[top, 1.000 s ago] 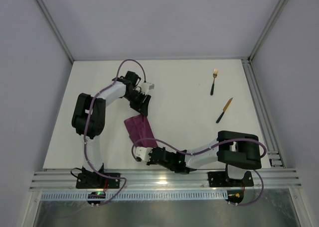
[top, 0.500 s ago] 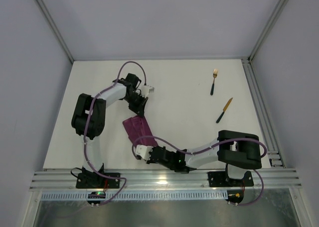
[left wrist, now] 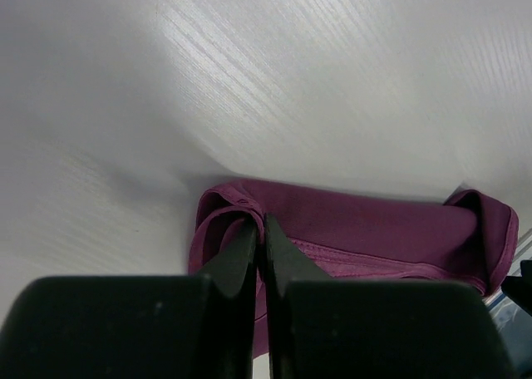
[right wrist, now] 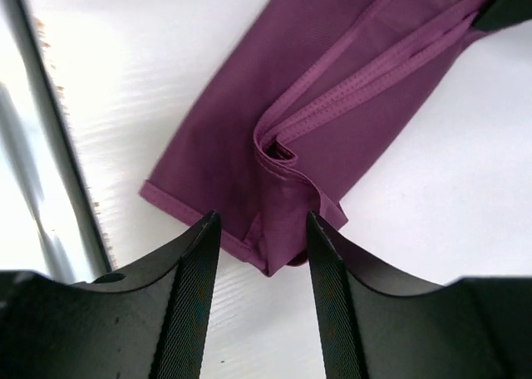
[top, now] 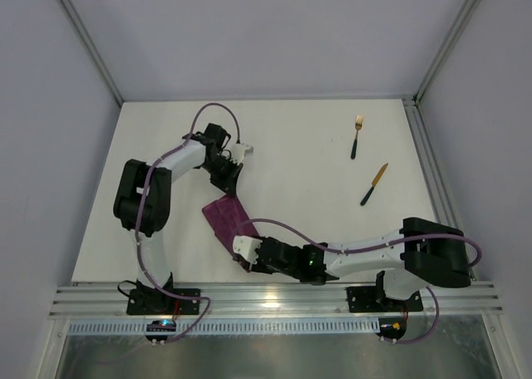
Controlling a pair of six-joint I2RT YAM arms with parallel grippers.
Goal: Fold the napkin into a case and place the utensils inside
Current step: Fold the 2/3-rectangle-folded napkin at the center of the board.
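Note:
The magenta-purple napkin (top: 224, 216) lies folded into a narrow oblong on the white table, left of centre. My left gripper (top: 229, 194) is at its far end. In the left wrist view the jaws (left wrist: 259, 226) are shut on a fold of the napkin (left wrist: 374, 229). At the near end, my right gripper (top: 236, 248) stands open. Its fingers straddle the near corner of the napkin (right wrist: 316, 113) without pinching it (right wrist: 262, 238). A gold fork (top: 357, 135) and a gold knife (top: 374, 184), both dark-handled, lie apart at the far right.
Aluminium rails run along the table's near edge (top: 274, 300) and right side (top: 432, 171). Grey enclosure walls stand at the back and on both sides. The near rail (right wrist: 33, 146) shows just left of the napkin in the right wrist view.
My left gripper closed on the napkin's far end. My right gripper opened and let go of the near end. The right arm's elbow swung out to the right.

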